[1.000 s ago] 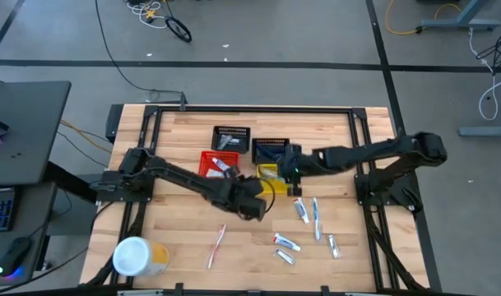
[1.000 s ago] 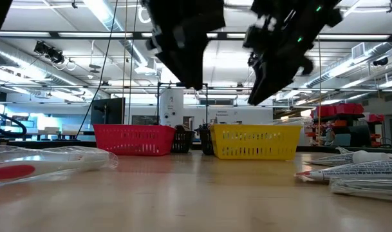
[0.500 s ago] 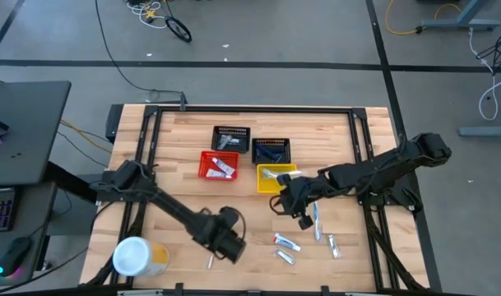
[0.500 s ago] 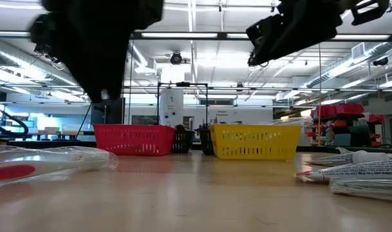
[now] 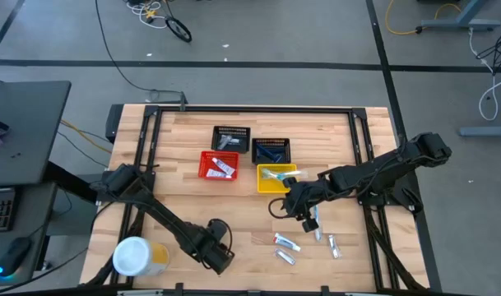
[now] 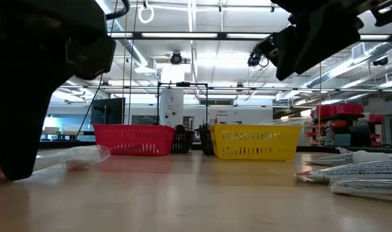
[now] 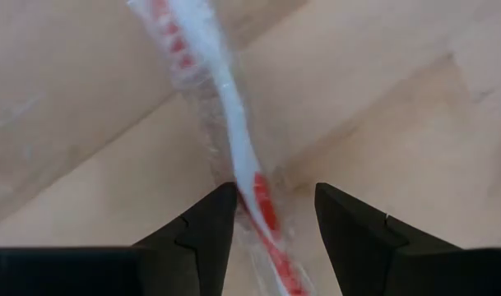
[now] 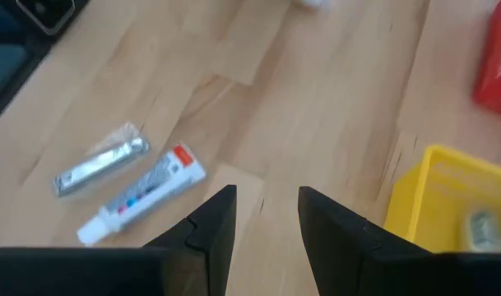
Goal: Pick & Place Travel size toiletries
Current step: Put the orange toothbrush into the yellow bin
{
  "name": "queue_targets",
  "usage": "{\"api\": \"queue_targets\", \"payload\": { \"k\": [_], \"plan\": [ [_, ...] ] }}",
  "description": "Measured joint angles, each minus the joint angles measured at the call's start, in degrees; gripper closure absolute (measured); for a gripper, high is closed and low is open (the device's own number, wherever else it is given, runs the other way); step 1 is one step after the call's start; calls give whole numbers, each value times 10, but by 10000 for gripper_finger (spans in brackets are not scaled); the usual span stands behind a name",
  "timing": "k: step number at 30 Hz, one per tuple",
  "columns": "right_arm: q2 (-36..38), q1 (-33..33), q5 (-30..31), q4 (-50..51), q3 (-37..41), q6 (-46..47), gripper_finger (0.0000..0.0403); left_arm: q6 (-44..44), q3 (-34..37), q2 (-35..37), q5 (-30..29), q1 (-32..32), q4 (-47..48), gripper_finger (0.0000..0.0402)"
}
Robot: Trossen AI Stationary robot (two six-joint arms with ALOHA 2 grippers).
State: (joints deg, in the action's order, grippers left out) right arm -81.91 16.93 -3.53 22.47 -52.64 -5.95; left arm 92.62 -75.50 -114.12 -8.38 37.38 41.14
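A pink toothbrush [image 7: 234, 140] in clear wrapping lies flat on the table near its front edge. My left gripper [image 7: 271, 215] hangs over it, pointing down and open, one finger on each side of the handle. In the high view this gripper [image 5: 219, 259] hides the brush. Right of it lie small white tubes [image 5: 287, 242] [image 5: 333, 245] and a white-blue toothbrush [image 5: 316, 222]. My right gripper [image 5: 302, 205] hovers open just near of the yellow basket [image 5: 276, 177], above a white tube [image 8: 143, 196] and a silver-wrapped item [image 8: 102, 160].
The red basket [image 5: 220, 164] stands mid-table left of the yellow one, the black basket [image 5: 231, 138] and dark blue basket [image 5: 271, 150] behind them, all with items inside. A large white-and-yellow canister [image 5: 135, 256] lies at the near left corner, close to my left gripper.
My left gripper has swung from beside the baskets toward the table's near edge and left, has sunk and has rolled about its own axis, ending over the pink toothbrush. My right gripper has gone from over the yellow basket toward the near edge. Both stay open.
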Motion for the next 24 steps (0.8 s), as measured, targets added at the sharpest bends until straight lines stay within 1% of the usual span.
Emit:
{"api": "queue_targets", "payload": {
  "k": [4, 7, 8, 12, 15, 19, 24],
  "plan": [
    [0, 0, 21, 10, 0, 1, 263, 0, 31, 3, 13, -10, 2, 223],
    [0, 0, 24, 6, 0, -2, 263, -17, 31, 3, 4, -18, 17, 240],
    [0, 0, 24, 2, 0, -6, 263, -26, 29, 2, -7, -20, 18, 250],
    [0, 0, 24, -25, 0, -16, 263, -85, 4, -2, -43, -32, 22, 292],
    [0, 0, 27, -55, 0, -16, 263, -140, -23, -6, -91, -38, 21, 319],
    [0, -1, 53, -104, 0, -16, 263, -211, -69, -5, -134, -49, 34, 345],
    [-2, -1, 44, -138, 7, -28, 263, -291, -108, -4, -165, -66, 57, 374]
  ]
}}
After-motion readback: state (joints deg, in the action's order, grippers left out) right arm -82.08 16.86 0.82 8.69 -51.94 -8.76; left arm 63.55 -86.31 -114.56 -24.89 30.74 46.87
